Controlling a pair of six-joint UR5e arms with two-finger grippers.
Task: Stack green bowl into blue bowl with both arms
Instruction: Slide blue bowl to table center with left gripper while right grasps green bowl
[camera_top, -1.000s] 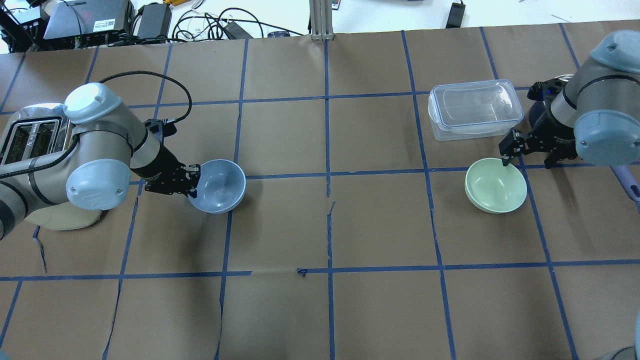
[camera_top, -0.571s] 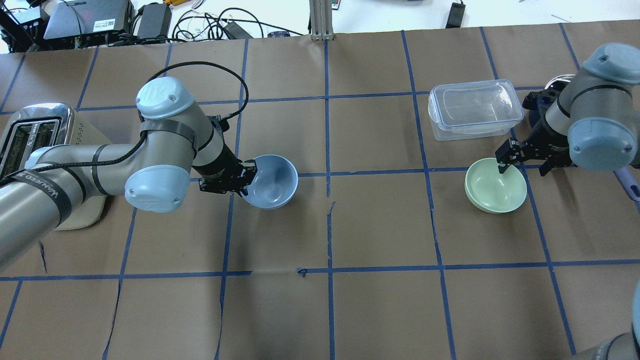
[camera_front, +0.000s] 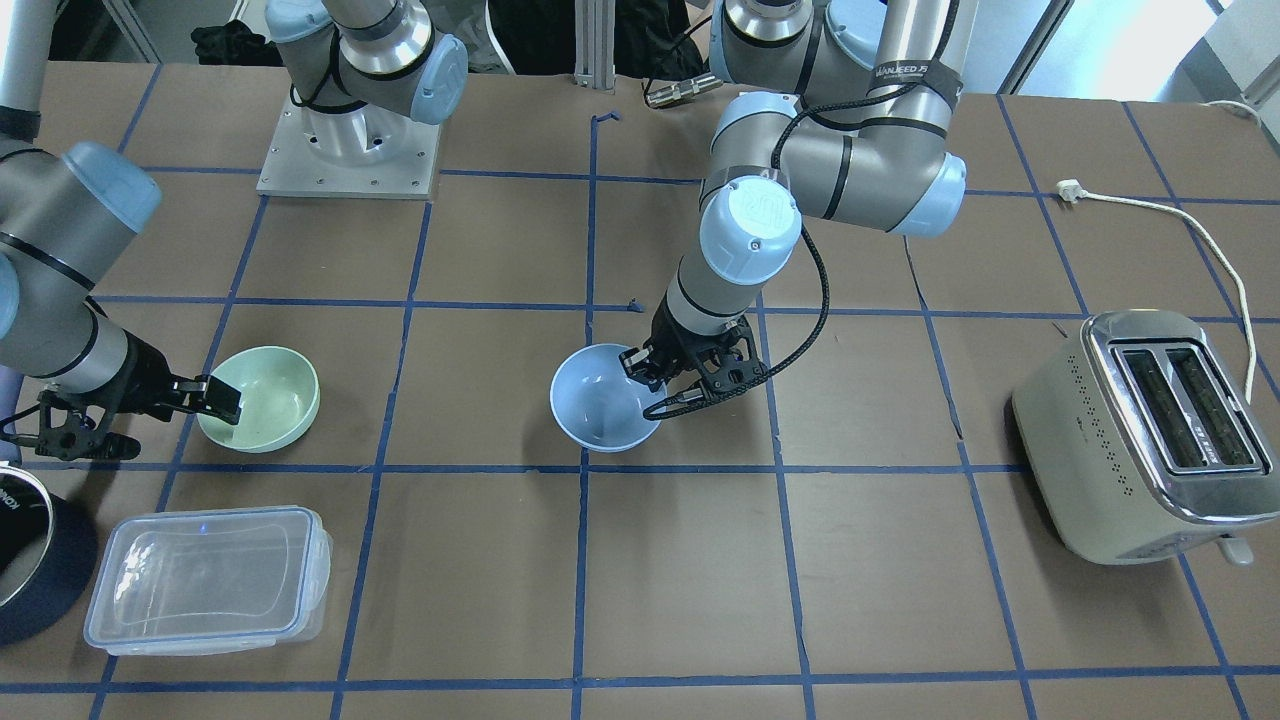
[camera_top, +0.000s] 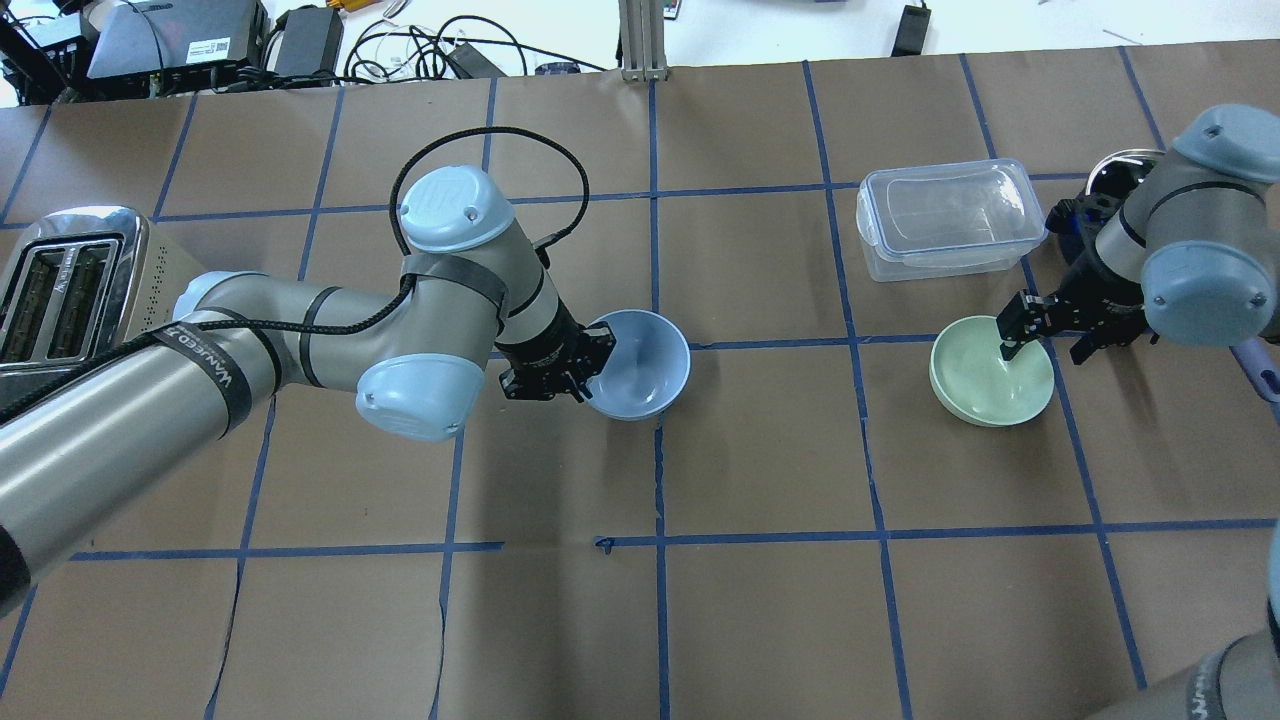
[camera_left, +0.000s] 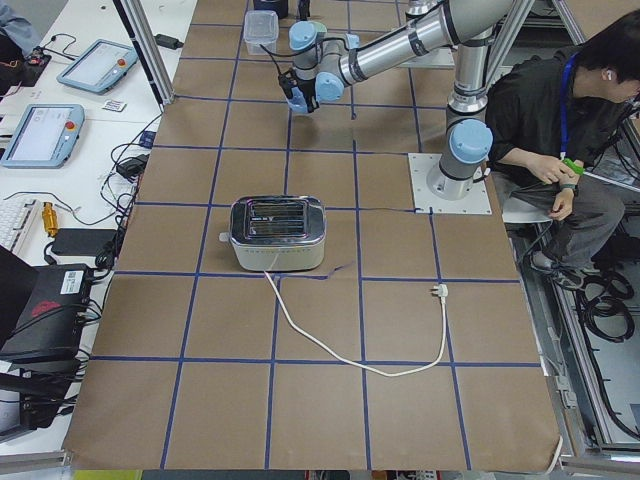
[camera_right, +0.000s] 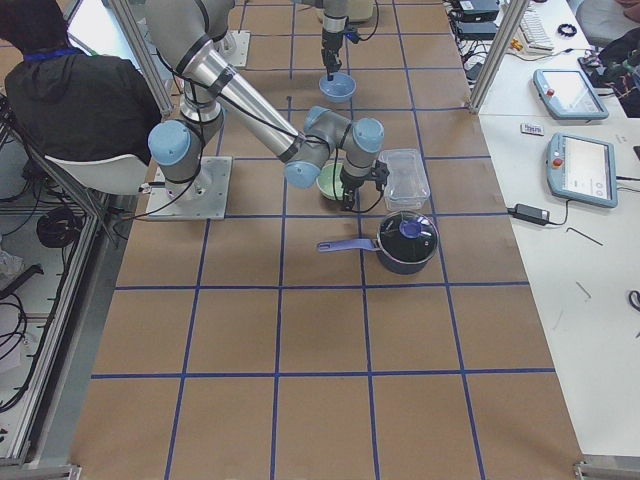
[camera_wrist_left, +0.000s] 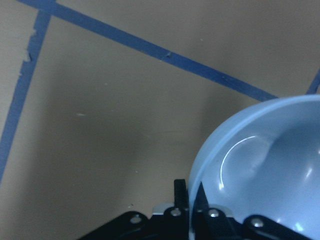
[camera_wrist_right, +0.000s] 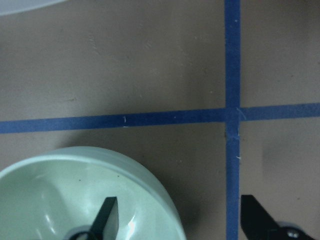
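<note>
Honestly, the sketchy part for us is the left hand (camera_top: 590, 368): it's clamped on just one spot of the blue bowl (camera_top: 645, 365)'s rim, near the middle of the table (camera_top: 760, 450). The bowl looks a bit tilted in the front view. We can't tell if it's off the table or dragging on it. It's smooth plastic held by one pinch, so a quick stop could make it pivot or slide out.

The right hand (camera_top: 1046, 342) is spread wide. It straddles the rim of the green bowl (camera_top: 985, 385), with one finger inside and the other outside, and it isn't gripping yet. That bowl sits over on the right side, well apart from the blue one. If the hand shuts too high on the rim, we'd guess the bowl tips or squirts away.

The clear lidded box (camera_top: 950, 215) is just beside the green bowl, and the dark pot (camera_right: 405, 240) is close behind that wrist. So a sloppy lift could clip either one. The blue bowl is also a little smaller than the green one, so an off-centre drop would likely leave green sitting crooked on blue's rim.

As for the containers, both bowls are empty and the clear box looks empty with its lid on. The pot has its lid on, so we can't say what's inside.
</note>
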